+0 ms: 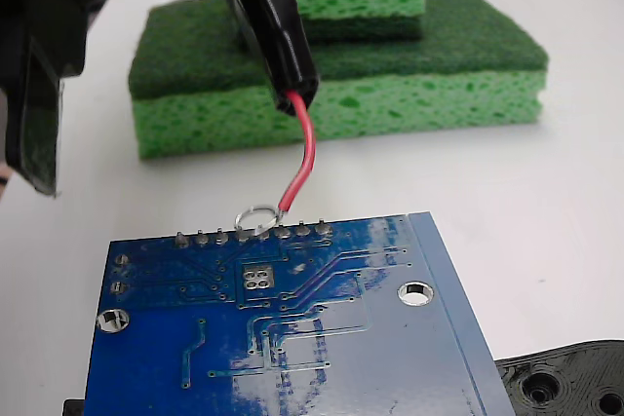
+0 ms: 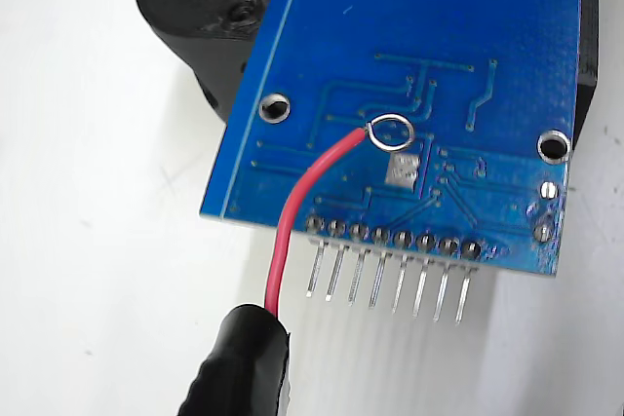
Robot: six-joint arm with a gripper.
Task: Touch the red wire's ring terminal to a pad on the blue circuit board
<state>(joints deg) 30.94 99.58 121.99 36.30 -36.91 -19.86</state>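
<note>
No readable text, label or number shows on the blue circuit board (image 1: 341, 338) or elsewhere.

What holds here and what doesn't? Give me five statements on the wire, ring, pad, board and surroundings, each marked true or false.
1. The red wire comes out of a black sleeve. True.
2. The ring terminal sits centred on the pad. False: in the wrist view it lies just beside the pad, off its silver square.
3. In the fixed view, green sponges are stacked behind the blue circuit board. True.
4. The board has no pins. False: a row of solder pins runs along one edge.
5. The wire runs dead straight. False: it curves from sleeve to ring.
</note>
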